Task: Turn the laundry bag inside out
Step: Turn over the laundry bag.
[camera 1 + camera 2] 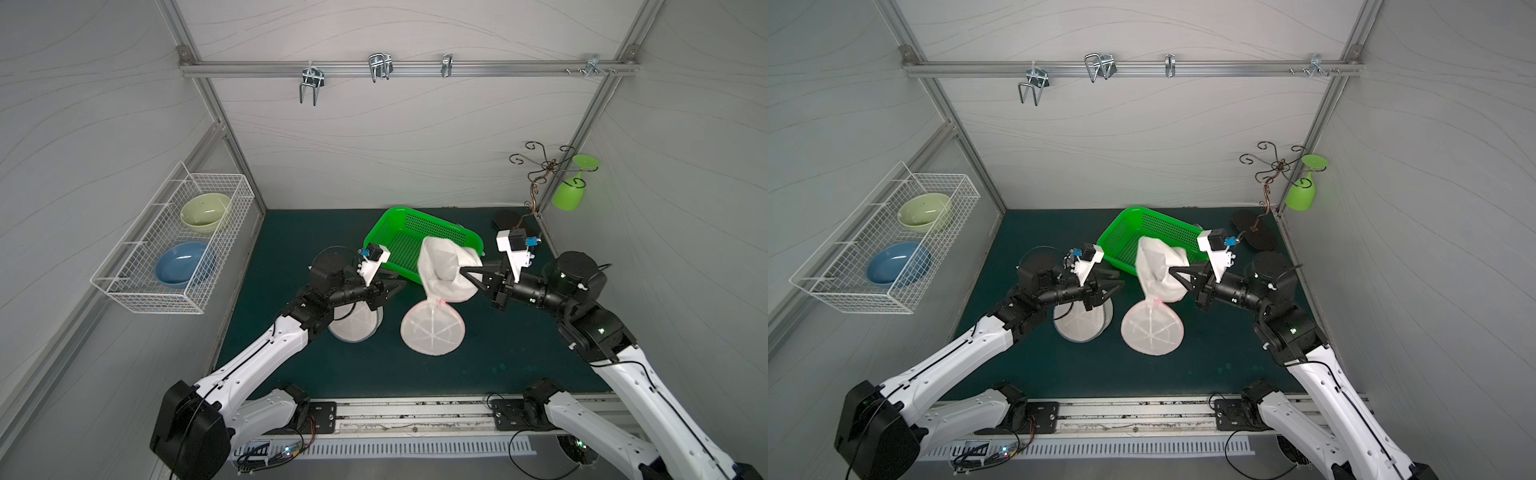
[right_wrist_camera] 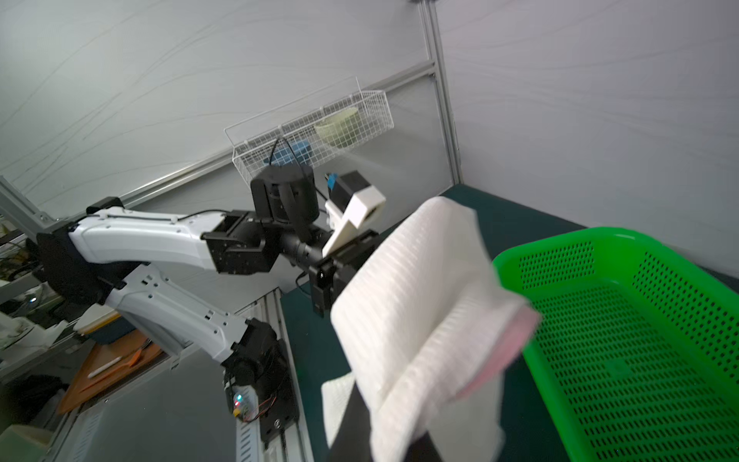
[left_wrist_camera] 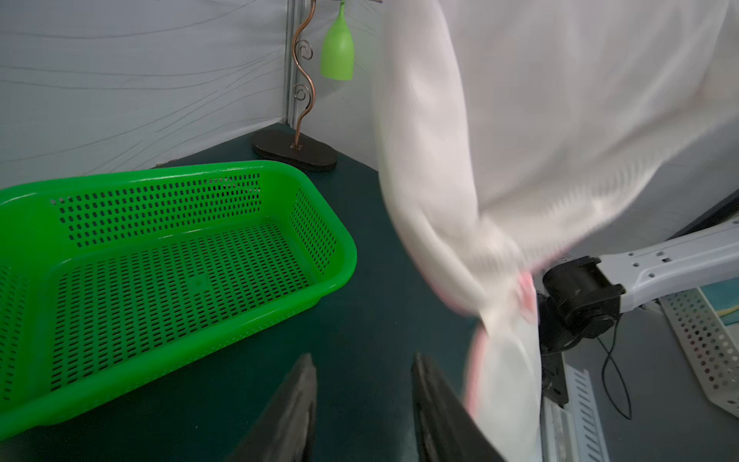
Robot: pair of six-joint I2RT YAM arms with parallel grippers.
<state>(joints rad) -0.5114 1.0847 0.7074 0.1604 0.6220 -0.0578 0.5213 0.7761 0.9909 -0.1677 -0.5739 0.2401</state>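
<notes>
Dark green mat [image 1: 291,365] lies beneath both arms, elbows bent, wrists levelled toward each other. Right gripper [image 1: 463,274] pinches the white laundry bag [image 1: 440,266] aloft beside the green basket [image 1: 399,232], the bag's round end sagging toward the mat. Left gripper [image 1: 399,286] points at it, jaws spread and empty.

Top views, stereo pair: mounted high at the front, angled down toward the back wall [image 1: 395,158]; far off, whole tabletop [image 1: 519,365] covered in both. Left wrist view: close and low, looking out past left tool [image 3: 362,360] toward green basket [image 3: 160,208] and corner stand [image 3: 296,152]. Right wrist view: close, facing left arm [image 2: 152,236] and wire rack [image 2: 312,132]. Shared by all four: green basket, laundry bag [image 1: 446,266].
</notes>
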